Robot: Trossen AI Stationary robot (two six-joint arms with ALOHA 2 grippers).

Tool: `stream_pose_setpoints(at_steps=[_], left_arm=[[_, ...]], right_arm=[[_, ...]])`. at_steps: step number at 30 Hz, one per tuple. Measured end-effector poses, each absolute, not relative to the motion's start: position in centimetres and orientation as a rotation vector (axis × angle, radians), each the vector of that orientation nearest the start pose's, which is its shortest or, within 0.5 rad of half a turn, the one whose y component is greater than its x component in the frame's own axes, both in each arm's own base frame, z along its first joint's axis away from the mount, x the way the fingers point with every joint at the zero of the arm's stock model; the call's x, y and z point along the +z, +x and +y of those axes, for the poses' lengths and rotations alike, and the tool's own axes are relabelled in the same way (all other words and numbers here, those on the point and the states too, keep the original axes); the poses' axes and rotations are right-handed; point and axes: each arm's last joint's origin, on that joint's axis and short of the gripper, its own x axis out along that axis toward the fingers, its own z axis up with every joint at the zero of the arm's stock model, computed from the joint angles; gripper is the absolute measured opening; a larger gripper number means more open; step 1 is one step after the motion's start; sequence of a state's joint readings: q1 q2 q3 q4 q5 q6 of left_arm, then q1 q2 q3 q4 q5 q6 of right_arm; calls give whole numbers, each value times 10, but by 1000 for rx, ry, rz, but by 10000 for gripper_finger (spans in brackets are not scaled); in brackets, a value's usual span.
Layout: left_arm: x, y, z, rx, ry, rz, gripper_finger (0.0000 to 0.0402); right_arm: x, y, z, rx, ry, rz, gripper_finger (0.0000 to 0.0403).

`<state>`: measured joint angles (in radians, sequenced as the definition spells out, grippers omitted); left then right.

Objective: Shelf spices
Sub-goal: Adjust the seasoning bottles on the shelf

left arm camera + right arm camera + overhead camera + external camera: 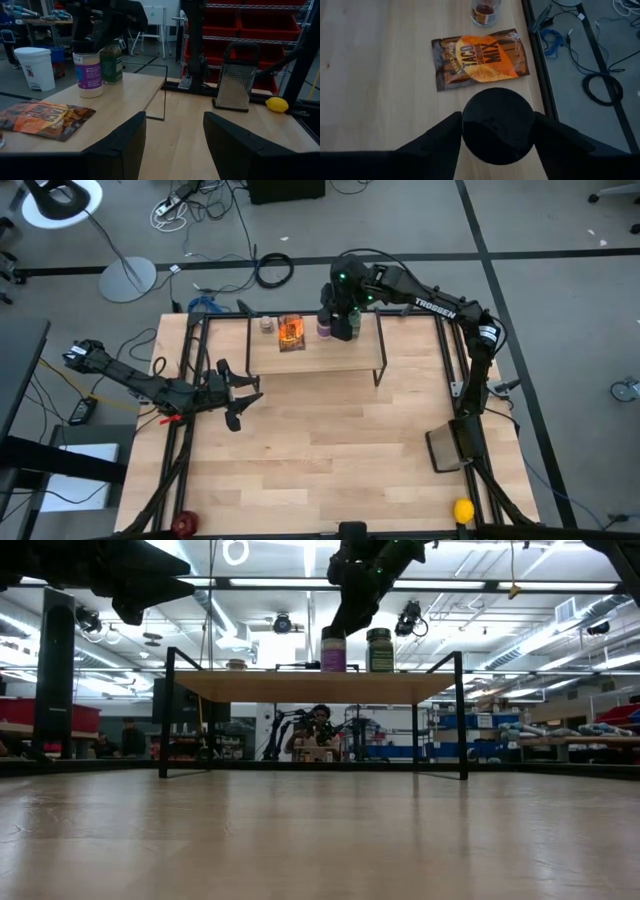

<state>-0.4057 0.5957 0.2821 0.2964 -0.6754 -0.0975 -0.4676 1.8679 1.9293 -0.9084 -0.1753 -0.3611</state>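
We see the shelf, a low riser with a light wooden board on thin black legs, standing at the far side of the tabletop. All four spices sit on its board. The taco mix packet lies flat, and just to the left of it stands a small clear jar with reddish contents. Toward the shelf's right end the purple-labelled jar stands upright with the green-lidded jar just beside it, the two close together but whether touching we cannot tell.

Our right gripper is directly over the purple-labelled jar, one finger on either side of its round dark lid. The fingers are spread about as wide as the lid, very near its rim; we cannot tell whether they press on it or stand just clear. The jar rests on the board.

Our left gripper hangs above the tabletop off the shelf's left end, facing along the shelf, its fingers spread apart with nothing between them.

Near the tabletop's right edge a metal grater stands, and a yellow lemon lies near the front right corner.
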Motion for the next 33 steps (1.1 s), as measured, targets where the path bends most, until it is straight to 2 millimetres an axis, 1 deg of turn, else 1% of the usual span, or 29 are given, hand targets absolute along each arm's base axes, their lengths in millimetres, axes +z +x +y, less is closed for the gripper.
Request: stream_pose_setpoints(at_steps=[5, 14, 18, 22, 26, 33], left_arm=[[232, 139, -40, 270, -91, -3, 202], [232, 139, -40, 271, -98, -4, 202], [232, 139, -40, 271, -98, -4, 202], [232, 139, -40, 271, -97, -2, 202], [232, 139, -40, 271, -97, -2, 202], [232, 139, -40, 271, -95, 1, 202]], right_arm=[[360, 362, -175, -122, -76, 828, 202], [361, 366, -167, -127, -101, 828, 204], [367, 366, -164, -140, -116, 826, 204], [384, 365, -164, -155, -134, 779, 203], [408, 358, -161, -184, -155, 744, 203], [454, 331, -153, -285, -183, 753, 203]])
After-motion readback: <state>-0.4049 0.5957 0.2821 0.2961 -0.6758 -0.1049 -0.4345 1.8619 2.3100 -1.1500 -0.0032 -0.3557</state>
